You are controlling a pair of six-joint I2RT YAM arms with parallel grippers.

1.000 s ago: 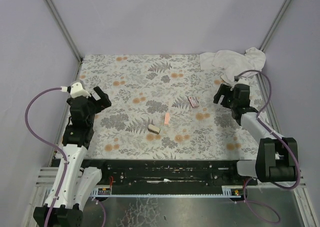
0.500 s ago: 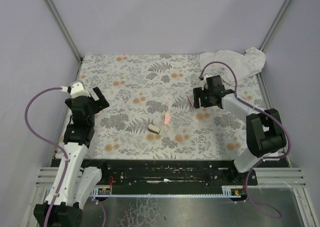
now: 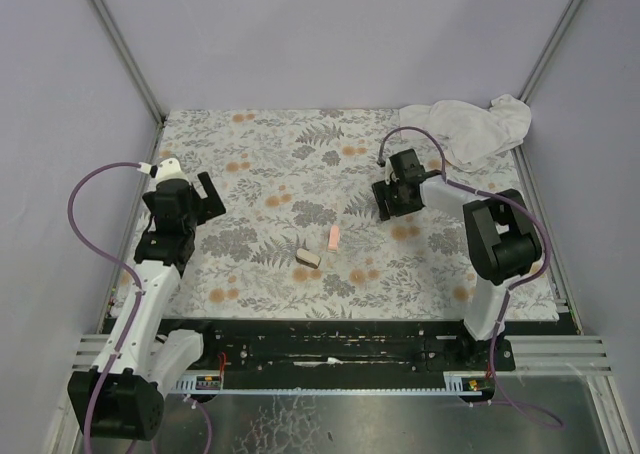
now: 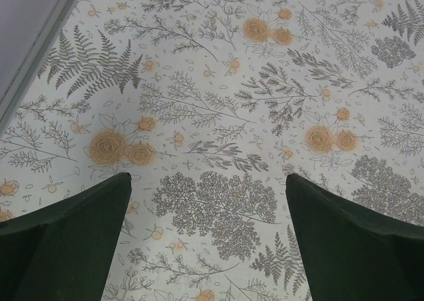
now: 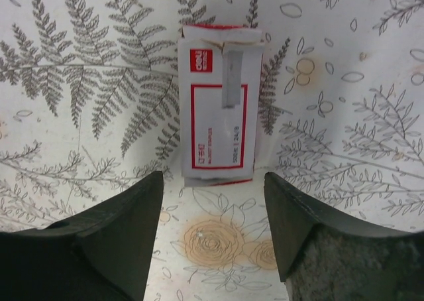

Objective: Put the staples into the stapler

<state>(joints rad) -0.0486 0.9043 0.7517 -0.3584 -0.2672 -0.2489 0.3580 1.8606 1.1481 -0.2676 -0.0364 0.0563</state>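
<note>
Two grippers are in view, and both have their fingers spread with nothing between them. The right gripper (image 5: 212, 181) hangs directly over the staples (image 5: 218, 132), a small flat box with a pale, red-bordered label. The box lies flat on the floral table cover (image 5: 371, 82). In the right wrist view the gripper's dark fingers (image 5: 106, 241) stand on either side of the box's near short end, apart from it. A grey strip runs along the far half of the label, and the flap at the far end looks ragged. From the top camera the right gripper covers the box, so the box cannot be made out there.

A pink oblong item (image 3: 334, 238) lies near the staples, toward the left arm's side and closer to the arm bases. A small beige item (image 3: 308, 258) lies just beyond it, farther from the staples; what either one is I cannot tell. A white cloth (image 3: 470, 129) is bunched up past the staples toward the far right corner.

The left gripper (image 4: 209, 181) is well apart from the staples, across the table. It is held wide above bare floral pattern.
</note>
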